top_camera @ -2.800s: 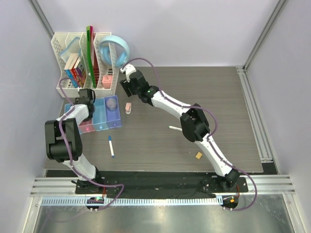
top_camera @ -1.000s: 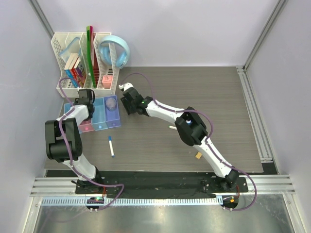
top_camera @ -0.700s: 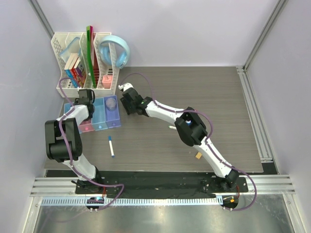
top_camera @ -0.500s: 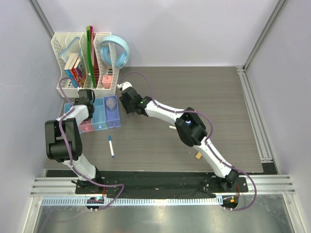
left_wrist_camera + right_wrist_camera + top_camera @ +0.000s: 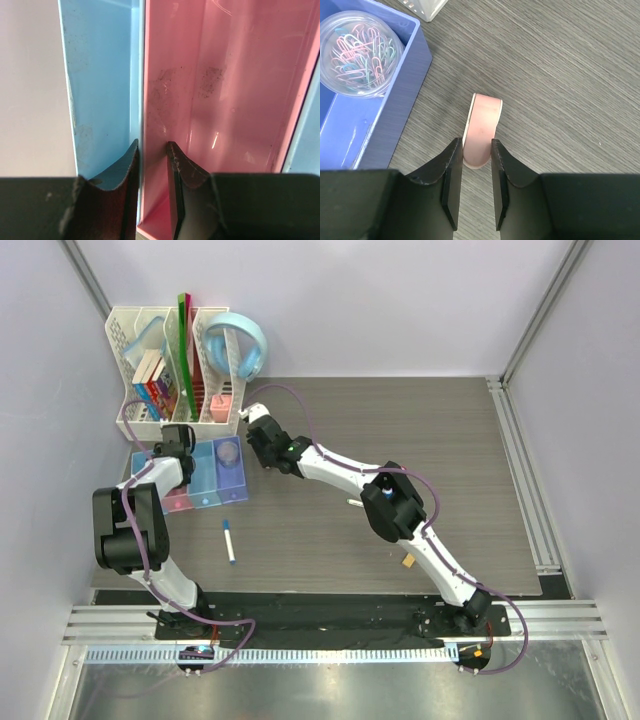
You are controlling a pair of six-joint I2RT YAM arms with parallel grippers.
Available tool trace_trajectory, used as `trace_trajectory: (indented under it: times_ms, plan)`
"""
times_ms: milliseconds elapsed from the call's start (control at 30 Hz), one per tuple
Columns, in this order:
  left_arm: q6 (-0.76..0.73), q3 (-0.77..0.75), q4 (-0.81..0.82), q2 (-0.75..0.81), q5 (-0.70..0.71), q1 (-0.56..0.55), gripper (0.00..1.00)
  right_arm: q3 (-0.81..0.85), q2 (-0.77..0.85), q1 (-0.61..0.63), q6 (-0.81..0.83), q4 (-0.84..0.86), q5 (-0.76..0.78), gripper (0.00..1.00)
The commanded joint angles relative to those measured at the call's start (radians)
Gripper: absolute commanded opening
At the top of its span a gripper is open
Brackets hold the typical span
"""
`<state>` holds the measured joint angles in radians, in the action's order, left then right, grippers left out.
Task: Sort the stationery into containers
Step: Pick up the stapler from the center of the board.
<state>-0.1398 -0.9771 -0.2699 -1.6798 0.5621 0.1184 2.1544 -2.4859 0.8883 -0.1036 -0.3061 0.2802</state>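
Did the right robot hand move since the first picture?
Yes. The right gripper slid nearer and a bit left of where it was beside the white file organizer, and now straddles the pink stapler by the purple bin.

I have brought the right arm down and in from beside the white file organizer (image 5: 172,365) to the desk (image 5: 420,440) just right of the purple bin (image 5: 380,95). The pink stapler (image 5: 481,129), which lay in the open a moment ago, now sits under the right gripper (image 5: 475,192), whose jaws have narrowed around its near end.
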Motion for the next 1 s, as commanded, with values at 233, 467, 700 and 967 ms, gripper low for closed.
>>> trace_trajectory:
  times_ms: [233,467,700,967]
  plan:
    - [0.011,0.060,-0.011,-0.044,-0.048,0.021,0.23,0.018,-0.013,0.005,0.025,0.041,0.022,0.43]
    - [0.003,0.060,-0.011,-0.040,-0.051,0.027,0.23,0.028,-0.034,0.003,0.021,0.044,0.027,0.42]
    - [0.000,0.058,-0.009,-0.044,-0.056,0.029,0.23,0.036,-0.025,0.003,0.027,0.042,0.031,0.19]
    - [0.016,0.025,-0.014,-0.090,-0.076,0.027,0.21,0.001,0.085,0.003,0.090,0.035,0.024,0.14]
